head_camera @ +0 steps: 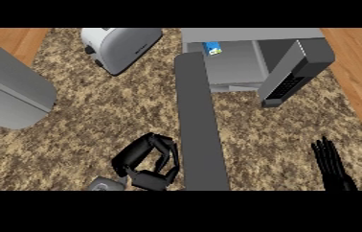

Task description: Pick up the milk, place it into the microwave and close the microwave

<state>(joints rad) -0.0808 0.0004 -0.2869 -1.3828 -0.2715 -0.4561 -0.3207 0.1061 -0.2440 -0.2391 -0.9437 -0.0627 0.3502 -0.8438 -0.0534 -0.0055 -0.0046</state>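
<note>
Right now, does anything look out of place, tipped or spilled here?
Nothing looks spilled or damaged. The milk sits at the back inside the microwave, whose door stands wide open across the counter, beside the curled left hand.

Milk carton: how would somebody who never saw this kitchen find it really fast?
At the far side of the speckled counter, right of the toaster, is the grey microwave with its long door open toward the robot. Inside it, by the left side, sits the milk carton. It is small, blue and white, while everything around it is grey.
</note>
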